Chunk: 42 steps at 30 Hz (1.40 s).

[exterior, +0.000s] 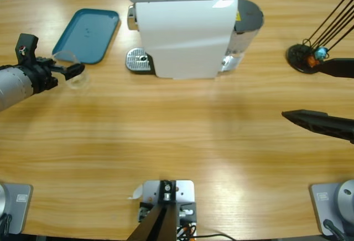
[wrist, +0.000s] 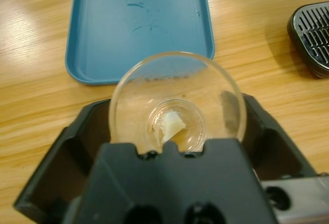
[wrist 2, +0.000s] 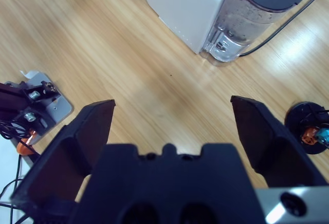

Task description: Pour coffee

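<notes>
My left gripper point(exterior: 77, 71) point(wrist: 172, 103) is shut on a small clear glass point(exterior: 74, 75) point(wrist: 175, 80), with a black jaw on either side of it. It holds the glass low over the table, just in front of the blue tray point(exterior: 87, 33) point(wrist: 103, 34). The bottom of the glass shows only a small white scrap, and I cannot make out coffee in it. The white coffee machine point(exterior: 182, 31) point(wrist 2: 185, 3) stands at the back middle, its metal drip grate point(exterior: 138, 61) point(wrist: 311, 36) bare. My right gripper point(exterior: 304, 89) point(wrist 2: 172, 106) hovers open at the right edge, holding nothing.
A clear water tank with a grey lid point(exterior: 246, 20) point(wrist 2: 257, 8) sits on the machine's right side. A black stand with thin rods and orange and blue capsules point(exterior: 304, 56) point(wrist 2: 311, 131) is at the far right. Bare wooden tabletop point(exterior: 182, 136) spans the middle and front.
</notes>
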Motion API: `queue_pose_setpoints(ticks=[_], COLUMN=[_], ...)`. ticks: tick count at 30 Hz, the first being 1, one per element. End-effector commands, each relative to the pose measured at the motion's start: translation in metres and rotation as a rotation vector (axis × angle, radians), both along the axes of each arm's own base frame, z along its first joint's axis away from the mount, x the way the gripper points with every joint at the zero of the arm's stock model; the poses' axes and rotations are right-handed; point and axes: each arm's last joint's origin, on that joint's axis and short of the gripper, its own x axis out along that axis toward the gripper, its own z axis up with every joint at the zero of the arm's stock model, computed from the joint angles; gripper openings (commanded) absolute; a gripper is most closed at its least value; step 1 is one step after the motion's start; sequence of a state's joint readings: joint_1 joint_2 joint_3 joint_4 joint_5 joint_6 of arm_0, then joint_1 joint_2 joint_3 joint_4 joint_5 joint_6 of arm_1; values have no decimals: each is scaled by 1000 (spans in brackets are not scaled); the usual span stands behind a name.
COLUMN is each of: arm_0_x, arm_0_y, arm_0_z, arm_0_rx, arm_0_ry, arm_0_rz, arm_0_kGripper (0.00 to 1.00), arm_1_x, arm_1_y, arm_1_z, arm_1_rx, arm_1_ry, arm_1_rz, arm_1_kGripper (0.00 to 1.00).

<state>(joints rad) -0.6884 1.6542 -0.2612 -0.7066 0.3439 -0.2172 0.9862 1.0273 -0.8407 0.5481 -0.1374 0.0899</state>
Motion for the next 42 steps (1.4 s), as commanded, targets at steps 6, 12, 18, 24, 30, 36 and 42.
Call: queue_pose_setpoints(ticks=[6,12,18,24,30,36,42], arm_0_x=[-7,-13,-11,29,53,73,89], arm_0_y=[-1,-17,-33,-45,-59,-78,-94], arm_0_z=[-10,20,54,85,56,30,30], arm_0_rx=[16,-83,-181,-72,31,5,-7], arm_0_ry=[14,-139,-69,24,43,47,30], arm_0_rz=[-11,-155,-343,-376,-413,-458,-519], arm_0_kGripper=[471,472,474,476,476,476,476], arm_1_x=[-2,-3,-10,-20,-24,-26,-24], arm_1_y=[-3,-6,-16,-32,-39,-43,-44], arm_1_z=[-8,-7,-4,-11,-10,-8,-9], arm_1_rx=[2,4,21,9,4,-9,-23], arm_1_ry=[24,11,-12,-14,-26,-29,-35], arm_1_rz=[-3,-1,4,3,5,9,-4], arm_1_kGripper=[991,991,987,986,982,982,982])
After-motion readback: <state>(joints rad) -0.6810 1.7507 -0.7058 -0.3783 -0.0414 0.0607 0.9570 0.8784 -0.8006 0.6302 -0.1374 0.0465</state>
